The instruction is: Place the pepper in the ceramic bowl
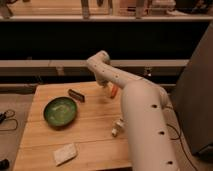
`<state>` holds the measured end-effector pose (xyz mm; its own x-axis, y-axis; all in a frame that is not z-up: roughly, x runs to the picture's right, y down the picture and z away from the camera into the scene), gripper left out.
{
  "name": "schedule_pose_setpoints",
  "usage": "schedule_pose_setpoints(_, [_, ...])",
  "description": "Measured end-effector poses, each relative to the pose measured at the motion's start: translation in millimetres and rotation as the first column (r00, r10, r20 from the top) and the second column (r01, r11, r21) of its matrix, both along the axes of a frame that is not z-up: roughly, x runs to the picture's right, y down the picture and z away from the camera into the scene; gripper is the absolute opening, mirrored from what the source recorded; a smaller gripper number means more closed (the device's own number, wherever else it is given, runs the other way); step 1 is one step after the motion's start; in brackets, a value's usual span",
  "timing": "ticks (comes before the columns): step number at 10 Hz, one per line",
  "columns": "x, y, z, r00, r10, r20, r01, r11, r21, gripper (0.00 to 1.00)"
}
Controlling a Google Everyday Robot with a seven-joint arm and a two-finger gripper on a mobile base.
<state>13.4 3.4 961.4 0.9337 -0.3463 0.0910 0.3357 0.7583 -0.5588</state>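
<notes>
The orange-red pepper (114, 91) shows at the far middle of the wooden table (95, 137), right beside the arm's wrist. The gripper (106, 86) hangs down from the white arm at that spot, mostly hidden by the arm, and it is against or just above the pepper. The green ceramic bowl (60, 111) sits on the left half of the table, a good way left of the gripper, with nothing in it.
A small dark bar (76, 95) lies between the bowl and the gripper. A pale flat packet (65, 153) lies near the front edge. A small white object (117, 128) stands by the arm's thick white link (145, 130). A dark shelf runs behind the table.
</notes>
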Motion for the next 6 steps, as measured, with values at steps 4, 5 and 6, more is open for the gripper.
schedule_pose_setpoints(4, [14, 4, -6.1, 1.000, 0.004, 0.016, -0.004, 1.0000, 0.002, 0.80])
schedule_pose_setpoints(5, [26, 4, -9.8, 1.000, 0.008, 0.016, -0.008, 1.0000, 0.004, 0.80])
schedule_pose_setpoints(6, [31, 5, -13.0, 1.000, 0.010, 0.022, -0.010, 0.9999, 0.006, 0.80])
